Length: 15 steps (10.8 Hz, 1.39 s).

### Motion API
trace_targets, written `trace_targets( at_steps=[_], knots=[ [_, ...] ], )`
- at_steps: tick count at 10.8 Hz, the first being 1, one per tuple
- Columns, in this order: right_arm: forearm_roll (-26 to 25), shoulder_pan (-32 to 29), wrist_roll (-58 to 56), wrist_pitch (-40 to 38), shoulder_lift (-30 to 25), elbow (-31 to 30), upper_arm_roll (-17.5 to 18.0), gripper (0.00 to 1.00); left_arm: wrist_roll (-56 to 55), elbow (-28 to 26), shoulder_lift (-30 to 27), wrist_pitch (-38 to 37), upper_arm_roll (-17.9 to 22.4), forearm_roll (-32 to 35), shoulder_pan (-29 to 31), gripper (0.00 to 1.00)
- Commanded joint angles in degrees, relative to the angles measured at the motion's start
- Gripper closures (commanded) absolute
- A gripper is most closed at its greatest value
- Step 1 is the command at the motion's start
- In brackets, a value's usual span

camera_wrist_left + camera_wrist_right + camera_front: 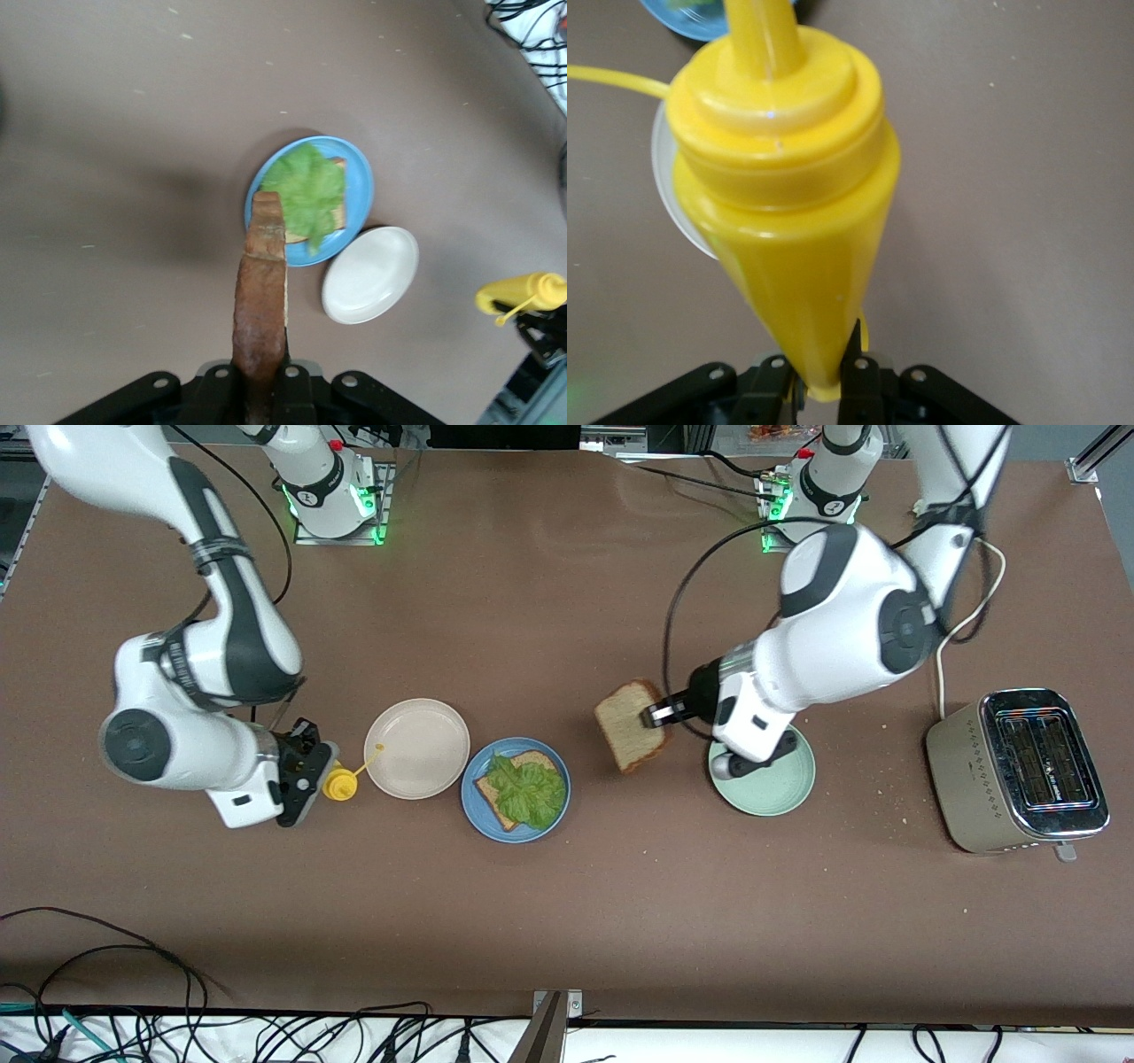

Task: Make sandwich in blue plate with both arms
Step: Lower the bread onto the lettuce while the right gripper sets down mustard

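The blue plate (516, 789) sits on the desk (567, 903) between the beige plate (416, 747) and the mint-green plate (762, 772). It carries the lower bread slice (496, 786), lying flat, with the lettuce leaf (529, 788) spread over most of it. The sandwich is therefore open and lacks its top.

The top bread slice (631, 724) hangs in the air over bare desk between the blue plate and the mint-green plate. The left gripper (660, 714) is clamped shut on one edge of it. In the left wrist view the slice (260, 301) runs straight out from the jaws, edge-on, its long axis pointing at the blue plate (354, 190). The front view shows its broad face tilted toward the camera. Judgement: an edge grip leaves the faces free for laying down, and the slice must be turned flat before release.

The right gripper (312, 771) is closed on the base of the yellow squeeze bottle (339, 783), nozzle aimed toward the beige plate. This arm waits, probably holding the sauce clear of the plate.
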Motion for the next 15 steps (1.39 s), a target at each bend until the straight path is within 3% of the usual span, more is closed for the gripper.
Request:
trace_targets(
  at_steps=[1,3,6,11,15],
  knots=[
    [12.48,-8.52,-15.02,1.47,3.64,-0.44,3.55,1.00,-1.60,1.11,5.97,14.10,0.78,-6.19,-5.98,1.00],
    [18.63,-14.14,-26.08,2.00,7.77,0.61,6.00,1.00,-2.82,1.37,9.66,22.20,0.87,-6.73,-10.72,1.00],
    [19.10,-22.05,-38.69,2.00,13.58,2.55,11.98,1.00,-3.71,2.33,14.32,35.56,0.78,-6.73,-14.34,1.00],
    [22.35,-28.39,-48.80,4.28,22.01,2.55,16.99,1.00,-3.19,8.58,23.46,44.18,1.31,-6.29,-18.73,1.00],
    [22.27,-28.93,-52.59,7.70,24.74,2.11,17.10,1.00,-2.92,8.49,25.24,44.83,1.57,-5.77,-19.71,1.00]
  ],
)
